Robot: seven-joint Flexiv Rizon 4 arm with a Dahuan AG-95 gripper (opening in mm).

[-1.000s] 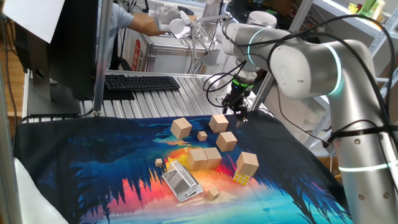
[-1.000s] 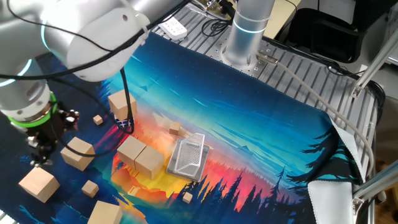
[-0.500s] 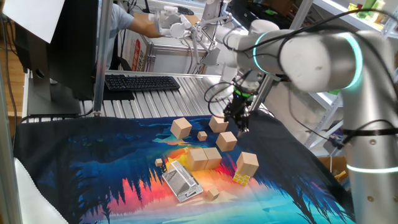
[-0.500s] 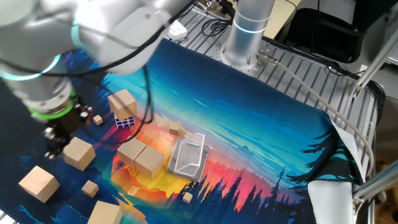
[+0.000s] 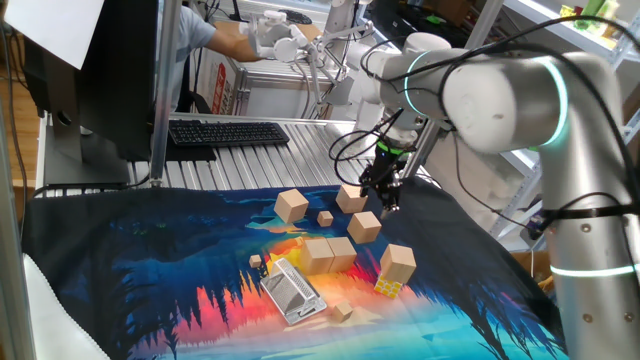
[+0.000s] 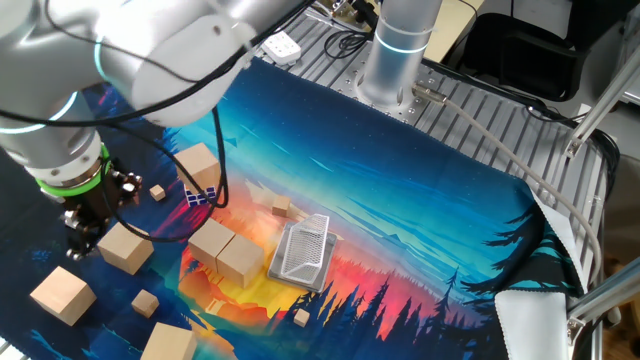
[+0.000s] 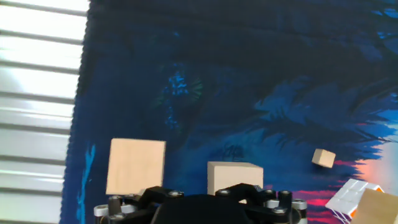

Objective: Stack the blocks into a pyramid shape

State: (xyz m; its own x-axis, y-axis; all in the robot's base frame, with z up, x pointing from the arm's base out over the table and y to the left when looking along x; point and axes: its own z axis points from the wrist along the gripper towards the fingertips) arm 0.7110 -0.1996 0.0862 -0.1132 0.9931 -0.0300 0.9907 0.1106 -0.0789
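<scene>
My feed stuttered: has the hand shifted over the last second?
Yes. In the other fixed view the hand has moved right along the mat toward the pair of touching blocks, and now hangs beside a loose block.

On my feeds I see a patterned cloth [image 5: 160,270] of blue, orange and teal spread over the table, with a small ridged metal grater-like piece [image 6: 303,250] lying flat near its middle. A multicoloured puzzle cube [image 5: 388,288] sits on the cloth, and tiny wooden cubes [image 6: 157,192] lie scattered about. Behind the cloth I can make out a black keyboard [image 5: 228,132] on the slatted tabletop.
</scene>
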